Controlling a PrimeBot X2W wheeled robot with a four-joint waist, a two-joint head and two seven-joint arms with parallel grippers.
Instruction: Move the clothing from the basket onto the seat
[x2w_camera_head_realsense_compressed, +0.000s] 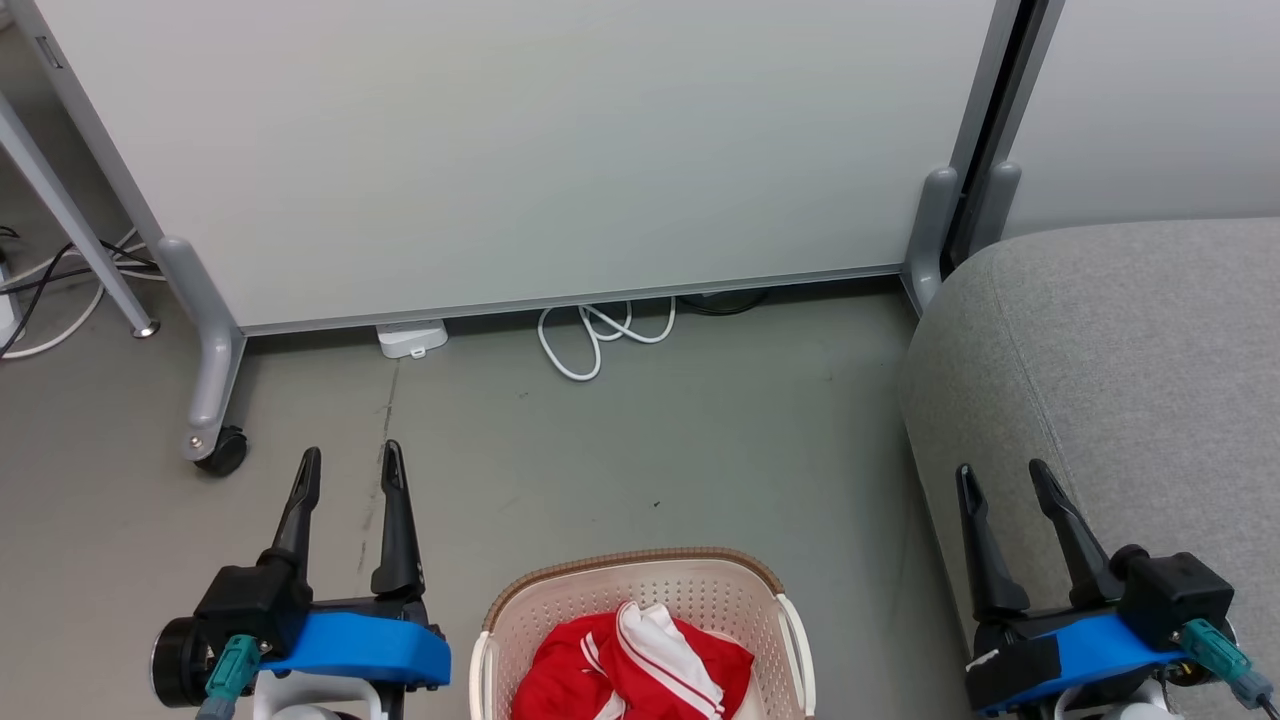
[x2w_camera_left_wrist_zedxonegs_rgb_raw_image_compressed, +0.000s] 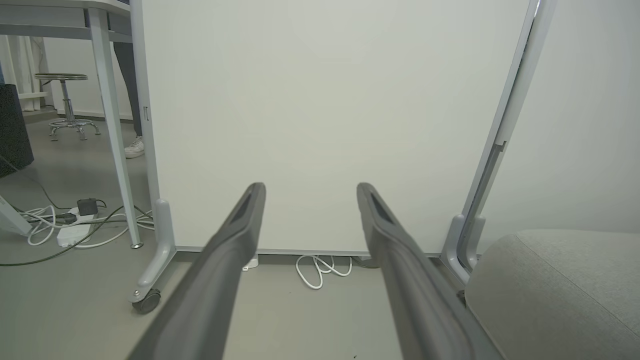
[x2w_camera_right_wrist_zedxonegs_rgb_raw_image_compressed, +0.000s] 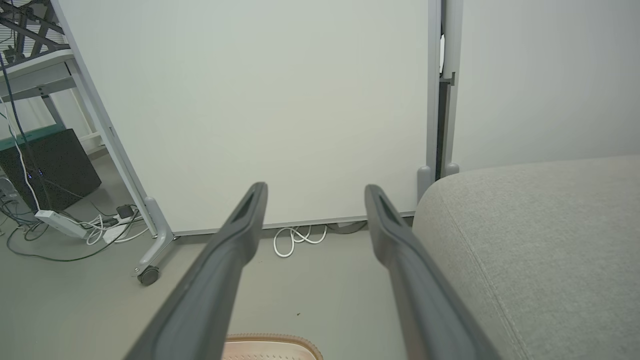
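Red clothing (x2w_camera_head_realsense_compressed: 630, 665) with white stripes and panels lies heaped in the cream basket (x2w_camera_head_realsense_compressed: 640, 557), which sits closest to the robot, between its two arms. The left gripper (x2w_camera_head_realsense_compressed: 352, 450) hangs over bare grey floor (x2w_camera_head_realsense_compressed: 650, 450) just left of the basket, its dark fingers spread apart and holding nothing. The right gripper (x2w_camera_head_realsense_compressed: 1001, 468), equally wide apart and empty, is poised to the basket's right, at the near edge of the light grey seat (x2w_camera_head_realsense_compressed: 1120, 350). The seat stands on the right, a strip of floor separating it from the basket, with nothing lying on the cushion that can be seen. Farther back, a looped white cable (x2w_camera_head_realsense_compressed: 600, 335) rests on the floor at the foot of a pale partition panel (x2w_camera_head_realsense_compressed: 520, 150) whose leg ends in a black caster (x2w_camera_head_realsense_compressed: 222, 452).
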